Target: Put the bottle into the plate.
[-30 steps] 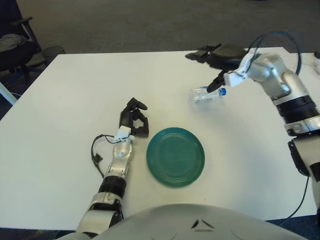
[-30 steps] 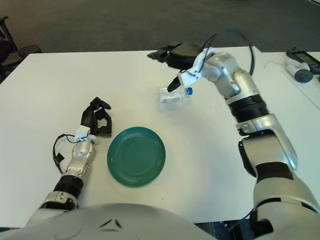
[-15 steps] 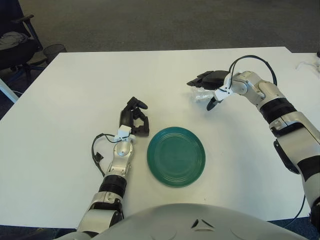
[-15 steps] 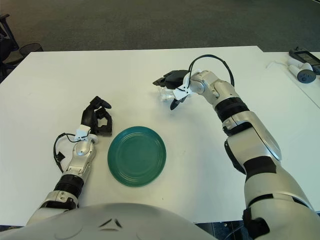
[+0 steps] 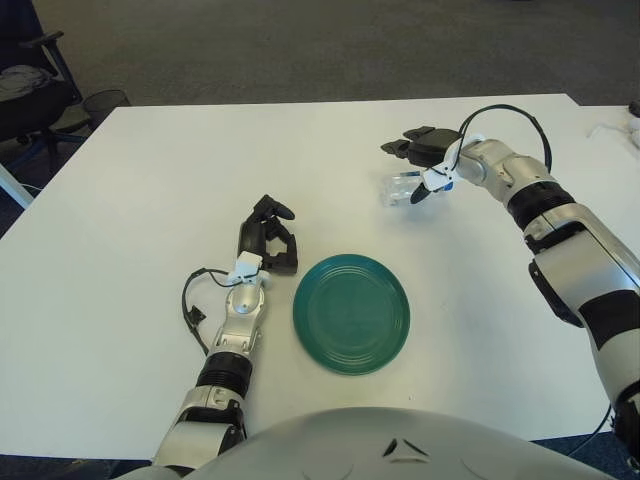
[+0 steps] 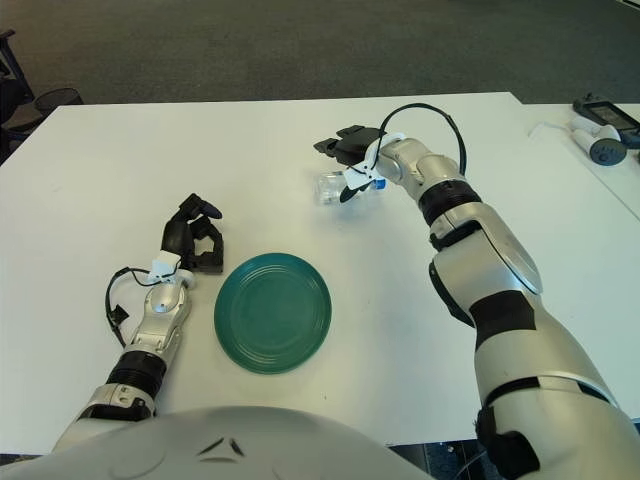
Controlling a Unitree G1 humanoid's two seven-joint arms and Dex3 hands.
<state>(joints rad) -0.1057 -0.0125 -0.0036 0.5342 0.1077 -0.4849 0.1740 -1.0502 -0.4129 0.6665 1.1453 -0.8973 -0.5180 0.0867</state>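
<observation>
Plate sits nearest, green, empty, on the white table. Left hand rests just beside its left rim, fingers curled, holding nothing, idle. Farther back, clear bottle with blue cap lies on its side, well apart from plate. Right hand is right at the bottle's cap end, fingers over and beside it; whether they grip the bottle or just touch it, cannot tell. Risks, as a judgement: round smooth bottle rolls off if nudged; shallow grasp near cap lets it pivot or slip during carry; dropped on plate, it could roll off the low rim.
</observation>
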